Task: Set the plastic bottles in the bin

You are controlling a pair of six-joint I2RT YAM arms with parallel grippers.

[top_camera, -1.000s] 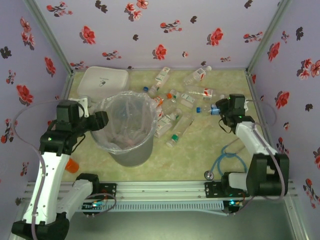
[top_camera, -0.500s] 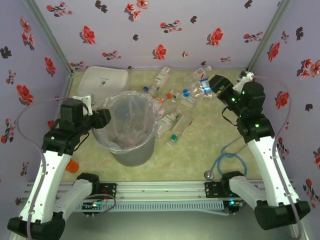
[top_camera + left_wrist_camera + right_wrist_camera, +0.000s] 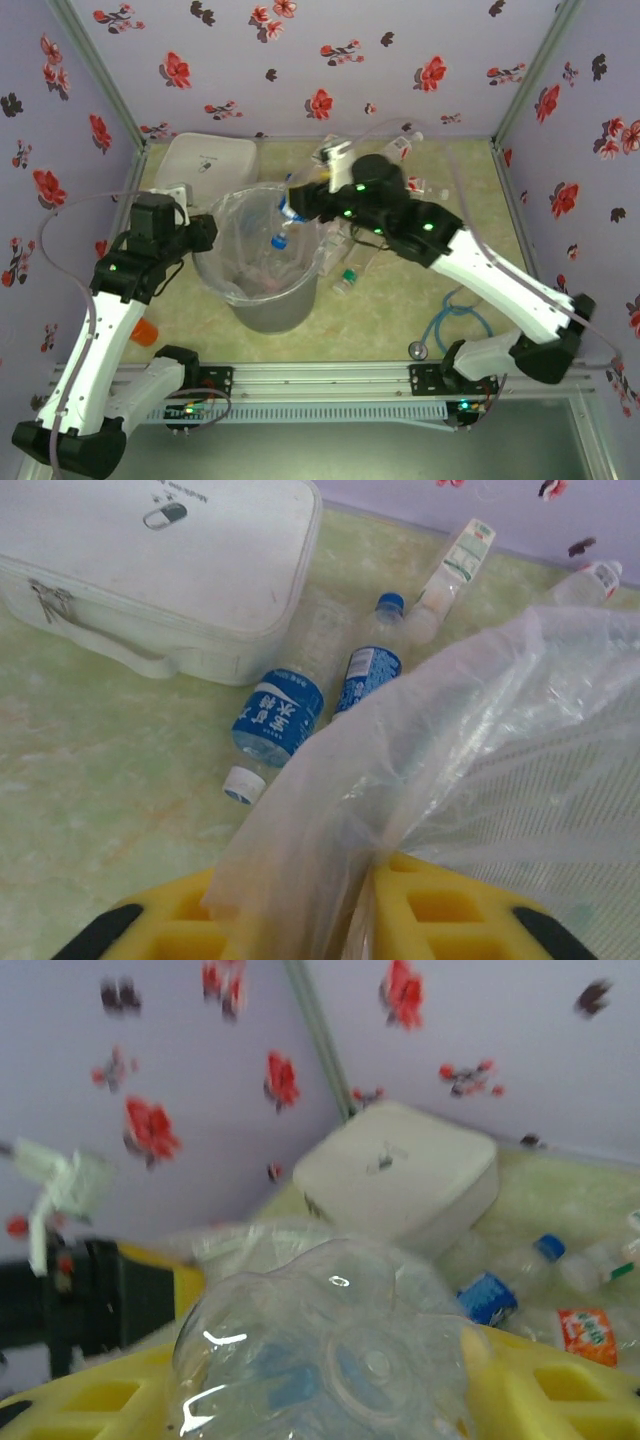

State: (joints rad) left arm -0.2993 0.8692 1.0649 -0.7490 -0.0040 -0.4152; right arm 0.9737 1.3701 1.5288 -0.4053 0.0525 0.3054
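Plastic bottles lie scattered on the table behind and to the right of the bin. Two blue-labelled ones sit just beside the white case. The right gripper is clamped on one clear bottle, which hangs over the bin mouth with its blue cap pointing down. The left gripper is pinched narrow on the bin's clear liner at the left rim.
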